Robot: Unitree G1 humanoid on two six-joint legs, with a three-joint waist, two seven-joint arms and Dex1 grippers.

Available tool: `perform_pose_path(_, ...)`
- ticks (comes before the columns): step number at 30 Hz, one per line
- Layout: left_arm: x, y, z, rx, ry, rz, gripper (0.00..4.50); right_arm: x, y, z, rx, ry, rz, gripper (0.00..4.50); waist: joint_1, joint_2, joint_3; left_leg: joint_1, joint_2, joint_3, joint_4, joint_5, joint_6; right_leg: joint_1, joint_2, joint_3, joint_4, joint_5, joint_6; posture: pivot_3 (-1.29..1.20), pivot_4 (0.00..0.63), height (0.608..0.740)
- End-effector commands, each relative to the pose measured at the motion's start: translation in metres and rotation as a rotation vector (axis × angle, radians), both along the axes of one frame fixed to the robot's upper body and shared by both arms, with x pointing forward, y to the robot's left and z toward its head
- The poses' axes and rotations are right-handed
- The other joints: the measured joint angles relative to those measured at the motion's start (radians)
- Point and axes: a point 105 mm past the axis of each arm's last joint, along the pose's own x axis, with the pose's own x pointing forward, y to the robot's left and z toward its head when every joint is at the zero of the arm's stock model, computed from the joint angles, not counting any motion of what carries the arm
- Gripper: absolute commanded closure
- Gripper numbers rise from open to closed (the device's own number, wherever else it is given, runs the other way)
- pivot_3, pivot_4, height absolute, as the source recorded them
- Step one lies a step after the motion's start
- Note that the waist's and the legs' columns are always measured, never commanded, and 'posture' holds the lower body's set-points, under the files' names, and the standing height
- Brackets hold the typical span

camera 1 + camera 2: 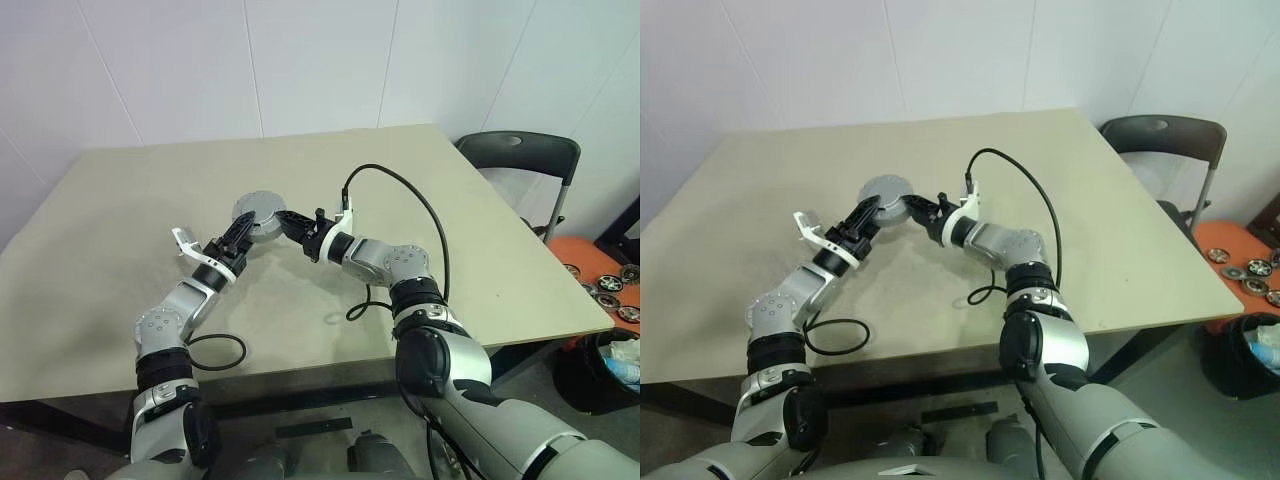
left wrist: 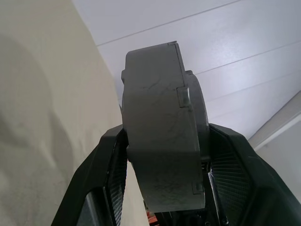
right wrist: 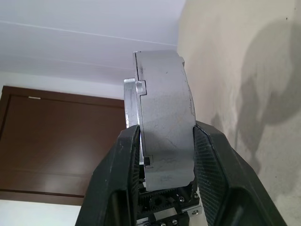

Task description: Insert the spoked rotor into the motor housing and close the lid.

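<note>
Both pincers, left (image 1: 243,233) and right (image 1: 292,222), clamp the motor housing (image 1: 258,212).

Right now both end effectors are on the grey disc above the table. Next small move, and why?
Probably open the right end effector slightly and let the left end effector carry the motor housing. Both wrist views show fingers pressed on its two flat faces, held edge-on above the table, so one grip looks enough.
</note>
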Motion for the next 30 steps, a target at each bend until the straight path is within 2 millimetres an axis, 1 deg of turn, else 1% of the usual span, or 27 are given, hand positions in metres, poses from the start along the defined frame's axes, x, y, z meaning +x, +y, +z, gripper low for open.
perform_pose_path(1,-0.001,-0.007,0.018,0.006,-0.059,-0.04,2.25,-0.003,0.013,0.024,0.04,-0.084,0.04,3.17,0.0,0.0,0.0,0.0,0.0,0.0,0.0,0.0,0.0,0.0,0.0,0.0,0.0,0.0,0.0,0.0,0.0,0.74)
perform_pose_path(3,-0.001,-0.007,0.018,-0.008,-0.063,-0.04,2.25,-0.003,0.014,0.024,0.029,-0.095,0.035,3.17,-0.001,0.0,0.0,0.0,0.0,0.0,0.0,0.0,0.0,0.0,0.0,0.0,0.0,0.0,0.0,0.0,0.0,0.74)
perform_pose_path(5,0.0,-0.004,0.019,-0.034,-0.063,-0.02,2.25,-0.004,0.013,0.025,0.032,-0.108,0.037,2.49,0.0,0.0,0.0,0.0,0.0,0.0,0.0,0.0,0.0,0.0,0.0,0.0,0.0,0.0,0.0,0.0,0.0,0.74)
perform_pose_path(6,0.001,-0.001,0.02,-0.051,-0.065,-0.005,2.25,-0.004,0.013,0.027,0.035,-0.115,0.038,2.28,0.0,0.0,0.0,0.0,0.0,0.0,0.0,0.0,0.0,0.0,0.0,0.0,0.0,0.0,0.0,0.0,0.0,0.74)
perform_pose_path(9,0.002,0.006,0.021,-0.075,-0.071,0.031,2.25,-0.001,0.012,0.025,0.006,-0.117,0.018,1.36,0.001,0.0,0.0,0.0,0.0,0.0,0.0,0.0,0.0,0.0,0.0,0.0,0.0,0.0,0.0,0.0,0.0,0.74)
perform_pose_path(11,0.003,0.009,0.021,-0.074,-0.068,0.052,2.25,0.0,0.012,0.023,0.003,-0.111,0.011,0.63,0.001,0.0,0.0,0.0,0.0,0.0,0.0,0.0,0.0,0.0,0.0,0.0,0.0,0.0,0.0,0.0,0.0,0.74)
perform_pose_path(15,0.007,0.018,0.02,-0.082,-0.066,0.117,2.25,-0.003,0.013,0.024,0.017,-0.122,0.029,0.63,0.0,0.0,0.0,0.0,0.0,0.0,0.0,0.0,0.0,0.0,0.0,0.0,0.0,0.0,0.0,0.0,0.0,0.74)
perform_pose_path(19,0.013,0.037,0.014,-0.1,-0.035,0.229,2.25,-0.004,0.012,0.026,0.028,-0.127,0.031,0.63,-0.001,0.0,0.0,0.0,0.0,0.0,0.0,0.0,0.0,0.0,0.0,0.0,0.0,0.0,0.0,0.0,0.0,0.74)
perform_pose_path(24,0.015,0.04,0.016,-0.096,-0.044,0.244,2.25,-0.004,0.013,0.025,0.024,-0.125,0.034,0.63,0.003,-0.001,0.0,-0.001,0.0,0.0,0.001,0.0,0.0,0.0,0.0,0.0,0.001,0.0,0.0,0.0,0.0,0.74)
perform_pose_path(26,0.016,0.046,0.019,-0.107,-0.056,0.276,2.39,-0.004,0.014,0.024,0.022,-0.124,0.037,0.6,0.003,-0.001,0.0,-0.001,-0.001,0.0,0.001,0.0,0.0,0.0,-0.001,0.0,0.001,0.0,0.0,0.0,0.0,0.74)
perform_pose_path(30,0.02,0.069,0.018,-0.119,-0.037,0.412,2.39,-0.005,0.014,0.024,0.02,-0.125,0.04,0.6,0.0,-0.001,0.0,-0.001,-0.002,0.0,0.002,0.0,0.0,0.0,-0.002,0.0,0.001,0.0,0.001,0.0,0.0,0.74)
